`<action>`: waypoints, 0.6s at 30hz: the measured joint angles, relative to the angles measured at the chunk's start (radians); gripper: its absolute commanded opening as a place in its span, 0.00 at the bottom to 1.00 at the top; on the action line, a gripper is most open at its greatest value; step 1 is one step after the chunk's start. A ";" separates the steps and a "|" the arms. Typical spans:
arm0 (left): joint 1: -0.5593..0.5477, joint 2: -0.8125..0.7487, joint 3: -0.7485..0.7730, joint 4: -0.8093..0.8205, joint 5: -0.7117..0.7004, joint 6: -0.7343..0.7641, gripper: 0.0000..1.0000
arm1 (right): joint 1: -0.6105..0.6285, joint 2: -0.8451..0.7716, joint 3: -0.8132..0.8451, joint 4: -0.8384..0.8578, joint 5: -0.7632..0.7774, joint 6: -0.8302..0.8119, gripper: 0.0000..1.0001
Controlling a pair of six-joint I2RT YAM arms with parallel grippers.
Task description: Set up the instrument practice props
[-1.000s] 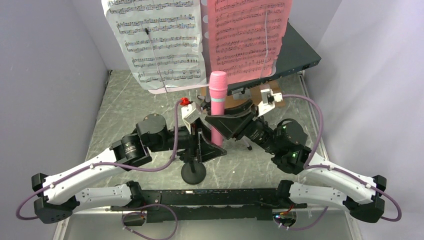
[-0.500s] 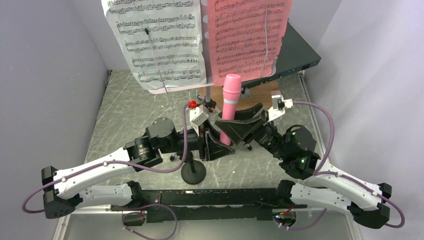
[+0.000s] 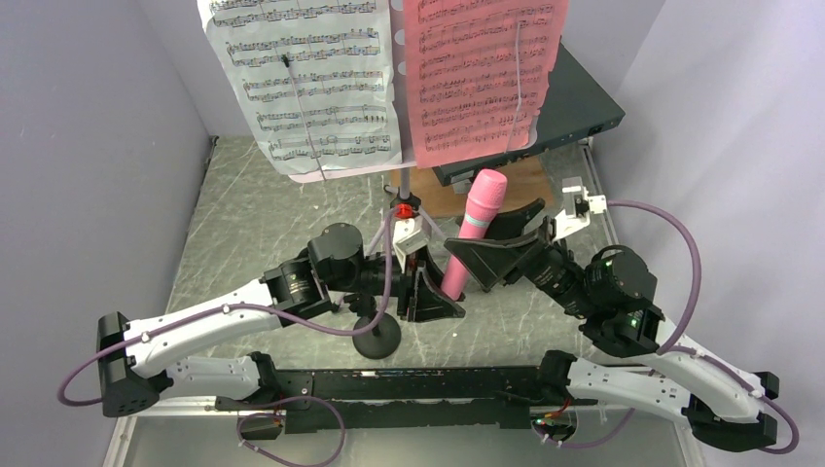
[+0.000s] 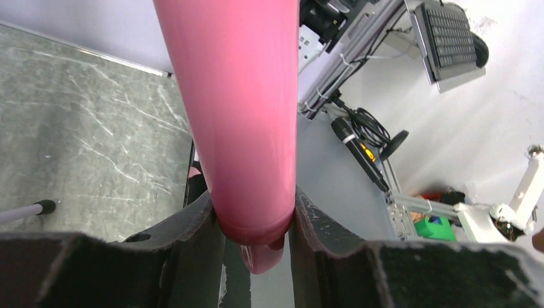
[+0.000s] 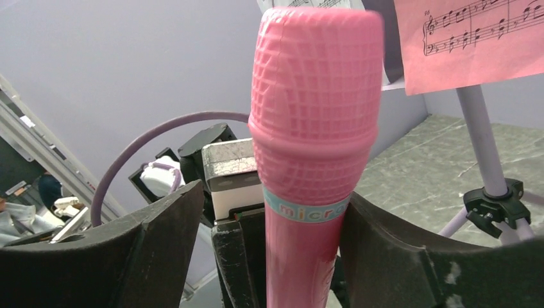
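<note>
Two grippers at the pink microphone (image 3: 474, 229): left gripper (image 4: 256, 218) clamps its base, right gripper (image 5: 272, 205) gapes wide around it. Mic's tilted, head near the lower edge of the pink music sheet (image 3: 477, 78).

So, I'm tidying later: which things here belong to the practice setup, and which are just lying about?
Belongs: pink microphone, black mic stand, white music sheet, pink music sheet, silver tripod.
Lying about: dark flat box.
</note>
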State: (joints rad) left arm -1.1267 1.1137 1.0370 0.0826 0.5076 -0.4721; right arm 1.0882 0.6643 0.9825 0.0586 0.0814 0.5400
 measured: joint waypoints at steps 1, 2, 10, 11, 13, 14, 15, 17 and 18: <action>0.000 0.004 0.000 0.000 0.014 0.003 0.00 | 0.000 -0.005 0.000 -0.005 0.000 -0.005 0.67; 0.000 0.008 0.002 -0.003 0.025 0.008 0.00 | 0.000 -0.008 0.000 -0.007 0.001 -0.010 0.64; -0.006 0.029 0.074 -0.103 0.095 0.053 0.27 | 0.000 -0.001 0.017 -0.034 -0.003 -0.054 0.00; -0.006 0.029 0.086 -0.129 0.093 0.060 0.51 | 0.000 -0.001 0.017 -0.033 -0.005 -0.058 0.00; -0.007 0.027 0.093 -0.159 0.079 0.067 0.91 | 0.002 -0.001 0.017 -0.035 -0.010 -0.069 0.00; -0.007 0.021 0.093 -0.179 0.066 0.077 0.98 | 0.002 -0.003 0.017 -0.041 -0.011 -0.075 0.00; -0.007 0.013 0.093 -0.209 0.047 0.074 0.99 | 0.002 -0.003 0.017 -0.048 -0.011 -0.080 0.00; -0.006 -0.010 0.093 -0.268 0.009 0.069 1.00 | 0.002 -0.006 0.017 -0.063 -0.010 -0.097 0.00; -0.005 -0.030 0.093 -0.301 -0.011 0.069 0.99 | 0.002 -0.009 0.017 -0.069 -0.008 -0.106 0.00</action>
State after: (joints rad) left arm -1.1320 1.0840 1.1305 -0.2188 0.4965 -0.4030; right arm 1.0897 0.6552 0.9993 -0.0105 0.0734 0.4343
